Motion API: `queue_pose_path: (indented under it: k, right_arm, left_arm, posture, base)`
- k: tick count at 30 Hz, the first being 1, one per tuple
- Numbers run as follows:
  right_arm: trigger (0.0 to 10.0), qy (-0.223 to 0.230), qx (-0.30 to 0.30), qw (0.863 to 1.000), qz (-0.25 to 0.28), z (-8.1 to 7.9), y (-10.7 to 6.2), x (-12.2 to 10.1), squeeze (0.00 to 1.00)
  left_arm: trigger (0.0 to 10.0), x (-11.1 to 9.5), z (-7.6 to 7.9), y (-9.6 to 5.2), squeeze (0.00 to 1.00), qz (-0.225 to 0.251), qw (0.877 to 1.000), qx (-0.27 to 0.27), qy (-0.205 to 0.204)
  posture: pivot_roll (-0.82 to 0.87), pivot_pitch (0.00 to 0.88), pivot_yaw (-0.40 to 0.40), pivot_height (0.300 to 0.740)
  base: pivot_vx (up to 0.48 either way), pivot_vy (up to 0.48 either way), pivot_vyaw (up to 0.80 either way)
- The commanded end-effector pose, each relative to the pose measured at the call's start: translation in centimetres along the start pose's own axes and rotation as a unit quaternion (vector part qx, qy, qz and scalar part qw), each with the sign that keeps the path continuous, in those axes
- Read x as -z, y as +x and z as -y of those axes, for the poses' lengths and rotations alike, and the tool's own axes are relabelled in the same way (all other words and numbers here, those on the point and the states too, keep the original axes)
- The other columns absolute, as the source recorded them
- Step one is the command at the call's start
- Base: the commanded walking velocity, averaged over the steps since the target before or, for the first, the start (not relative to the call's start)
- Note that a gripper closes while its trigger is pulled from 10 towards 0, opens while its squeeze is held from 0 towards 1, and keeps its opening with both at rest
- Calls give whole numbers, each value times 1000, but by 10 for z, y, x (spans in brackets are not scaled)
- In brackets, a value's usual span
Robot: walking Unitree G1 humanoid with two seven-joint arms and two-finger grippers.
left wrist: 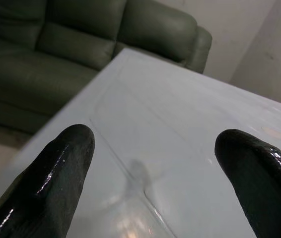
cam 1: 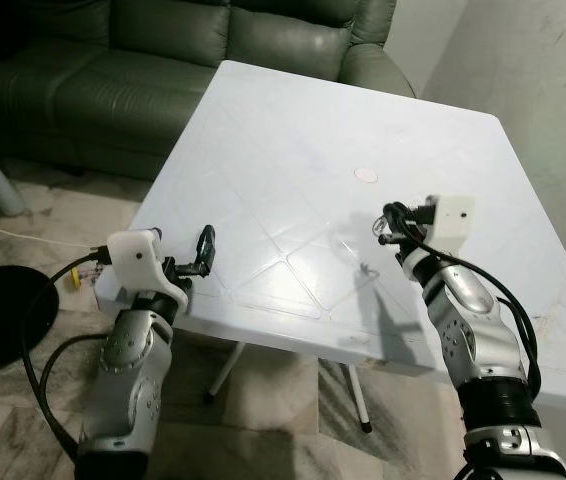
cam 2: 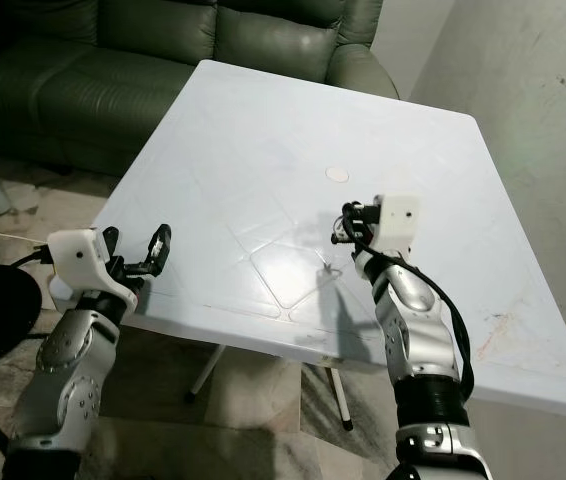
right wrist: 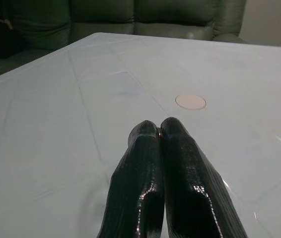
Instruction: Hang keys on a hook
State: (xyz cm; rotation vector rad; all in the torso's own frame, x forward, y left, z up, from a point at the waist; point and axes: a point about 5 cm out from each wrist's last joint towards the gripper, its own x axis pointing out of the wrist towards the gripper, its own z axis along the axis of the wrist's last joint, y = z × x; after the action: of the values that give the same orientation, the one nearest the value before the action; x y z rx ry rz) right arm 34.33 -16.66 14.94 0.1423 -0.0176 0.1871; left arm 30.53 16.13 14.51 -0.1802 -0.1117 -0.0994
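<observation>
Hovering over the white bench [cam 1: 293, 150]: right tool [right wrist: 159, 130] clenched on the key ring, left tool [left wrist: 155, 163] released; keys would likely be light, jangly, slippery, so pinch the ring.

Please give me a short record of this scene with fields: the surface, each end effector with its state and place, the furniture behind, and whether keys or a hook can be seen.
surface: white table, with a small round disc near its middle
left end effector: open, at the table's near left edge
right end effector: shut, a thin metal ring held at its fingertips, over the table near the disc
behind: dark green sofa
keys: visible, at the right end effector's fingertips
hook: none visible
</observation>
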Motion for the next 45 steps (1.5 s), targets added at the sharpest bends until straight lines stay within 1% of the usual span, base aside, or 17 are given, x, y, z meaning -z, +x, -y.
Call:
queue_pose_path:
  k: [1,2,4,8,10,14,17,20,22,25,28,33,37,39,42,44,45]
  right_arm:
    - [10000,9,20,1000,6,2,-4,-4,0]
    - [10000,9,20,1000,6,2,-4,-4,0]
    - [10000,-5,20,999,31,0,-6,-8,0]
    - [10000,-17,2,998,68,-4,-10,-14,0]
    - [10000,-21,5,996,88,-4,-13,-17,0]
    - [10000,-18,18,994,103,-1,-17,-21,0]
    - [10000,-5,32,993,116,3,-21,-23,0]
    - [10000,-7,53,992,116,9,-25,-23,0]
    - [10000,-8,56,991,117,10,-25,-23,0]
    - [10000,-8,60,990,131,11,-30,-26,0]
    - [10000,-7,62,989,137,10,-34,-27,0]
    - [10000,-7,74,988,134,12,-40,-25,0]
    - [10000,-14,83,989,125,14,-42,-22,0]
    - [10000,-26,87,988,121,15,-44,-22,0]
    - [10000,-44,80,989,116,12,-46,-20,0]
    - [10000,-67,66,990,108,5,-50,-15,0]
    - [10000,-62,63,991,103,2,-51,-12,0]
  left_arm:
    - [10000,-1,-2,5,0,0,1000,1,7]
    - [10000,-1,-2,5,0,0,1000,1,7]
    - [10000,-3,-4,7,0,5,1000,0,15]
    - [10000,-3,-7,10,0,6,1000,-4,9]
    - [10000,-3,-7,12,0,7,1000,-3,9]
    - [10000,-5,-8,14,0,15,1000,2,-1]
    - [10000,-6,-9,15,0,21,1000,10,-9]
    - [10000,-5,-12,15,0,23,1000,11,-10]
    - [10000,-5,-12,15,0,23,1000,10,-11]
    - [10000,-8,-14,12,0,34,999,20,-25]
    - [10000,-9,-15,9,0,33,999,23,-27]
    - [10000,-9,-19,4,0,37,998,26,-37]
    - [10000,-9,-21,2,0,36,998,20,-53]
    - [10000,-11,-21,2,0,41,997,22,-63]
    - [10000,-12,-20,0,0,46,996,24,-73]
    - [10000,-10,-17,-3,0,44,996,28,-78]
    - [10000,-8,-15,-4,0,41,995,31,-80]
  posture:
    - [31,0,-101,740]
    - [31,0,-101,740]
    - [27,0,-97,740]
    - [18,0,-88,740]
    - [16,0,-85,740]
    - [5,0,-74,740]
    - [2,0,-66,740]
    - [0,0,-58,740]
    - [0,0,-58,740]
    - [-7,0,-46,740]
    - [-11,0,-43,740]
    - [-17,0,-37,740]
    - [-19,0,-38,740]
    - [-22,0,-36,740]
    - [-29,0,-32,740]
    - [-32,0,-30,740]
    - [-32,0,-28,740]
  base:
    - [0,0,0]
    - [0,0,0]
    - [0,0,0]
    - [0,0,0]
    - [0,0,0]
    - [0,0,0]
    - [0,0,0]
    - [0,0,0]
    - [0,0,0]
    - [0,0,0]
    - [0,0,0]
    - [0,0,0]
    - [0,0,0]
    - [0,0,0]
    - [0,0,0]
    - [0,0,0]
    - [0,0,0]
